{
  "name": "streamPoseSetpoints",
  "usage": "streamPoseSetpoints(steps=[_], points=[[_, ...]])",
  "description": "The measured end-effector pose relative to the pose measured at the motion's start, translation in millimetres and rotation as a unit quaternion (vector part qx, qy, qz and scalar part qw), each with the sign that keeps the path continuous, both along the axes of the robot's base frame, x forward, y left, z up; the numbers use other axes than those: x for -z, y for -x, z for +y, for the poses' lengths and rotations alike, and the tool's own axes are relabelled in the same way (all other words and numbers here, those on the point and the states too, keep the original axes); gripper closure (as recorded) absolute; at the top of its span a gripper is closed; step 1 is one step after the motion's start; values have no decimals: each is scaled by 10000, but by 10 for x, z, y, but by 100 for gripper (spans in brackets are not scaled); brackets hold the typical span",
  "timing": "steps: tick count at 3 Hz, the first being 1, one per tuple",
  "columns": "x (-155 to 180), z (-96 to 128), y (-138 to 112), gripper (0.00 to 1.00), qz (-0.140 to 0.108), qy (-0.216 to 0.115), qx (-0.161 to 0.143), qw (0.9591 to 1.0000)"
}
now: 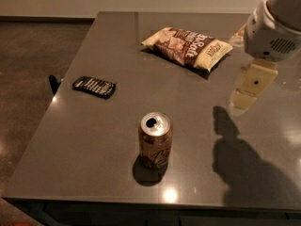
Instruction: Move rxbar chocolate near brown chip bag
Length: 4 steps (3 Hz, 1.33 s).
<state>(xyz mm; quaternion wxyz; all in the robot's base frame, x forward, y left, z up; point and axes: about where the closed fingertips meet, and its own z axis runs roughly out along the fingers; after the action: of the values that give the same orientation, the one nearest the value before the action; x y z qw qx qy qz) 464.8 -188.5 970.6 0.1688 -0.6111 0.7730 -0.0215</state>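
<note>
The rxbar chocolate [94, 86], a small flat black wrapper with white lettering, lies near the table's left edge. The brown chip bag [188, 46], dark brown with cream-yellow ends, lies at the far middle of the table. My gripper [248, 88] hangs above the table's right side, below the white arm housing [275, 25]. It is to the right of the chip bag and far from the bar, and it holds nothing that I can see. Its shadow falls on the table in front of it.
A brown soda can [154, 139] with an opened top stands upright in the front middle of the dark grey table [94, 145]. The table's left edge borders brown floor [33, 69]. A small dark object [54, 83] sits just off the left edge.
</note>
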Motion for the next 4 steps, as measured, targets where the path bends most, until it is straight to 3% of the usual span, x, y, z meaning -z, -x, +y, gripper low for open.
streamPoseSetpoints(steps=[2, 3, 4], points=[[67, 875, -568, 0, 160, -689, -231, 9972], [162, 1483, -692, 0, 227, -955, -383, 9944], [520, 2286, -851, 0, 403, -914, -493, 9938]])
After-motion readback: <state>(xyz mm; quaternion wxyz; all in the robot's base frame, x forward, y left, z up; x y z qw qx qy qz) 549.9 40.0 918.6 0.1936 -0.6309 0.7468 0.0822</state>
